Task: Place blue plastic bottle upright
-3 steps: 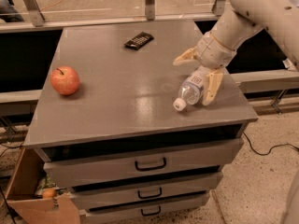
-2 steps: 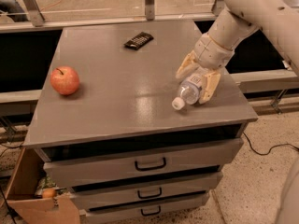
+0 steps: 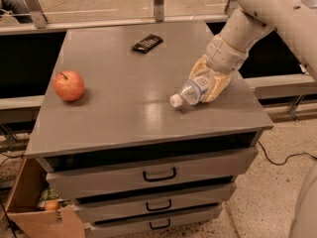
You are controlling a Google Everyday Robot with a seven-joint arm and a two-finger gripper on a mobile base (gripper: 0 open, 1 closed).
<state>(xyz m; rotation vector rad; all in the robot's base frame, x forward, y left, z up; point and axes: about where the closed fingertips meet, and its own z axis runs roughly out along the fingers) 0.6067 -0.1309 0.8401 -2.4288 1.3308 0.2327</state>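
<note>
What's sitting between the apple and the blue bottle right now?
Nothing: the camera view shows bare cabinet top between apple and blue plastic bottle. The black packet lies farther back; the gripper clasps the bottle.

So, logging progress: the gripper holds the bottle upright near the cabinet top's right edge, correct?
Not upright. The camera view shows the gripper holding the bottle on its side near the cabinet top's right edge.
</note>
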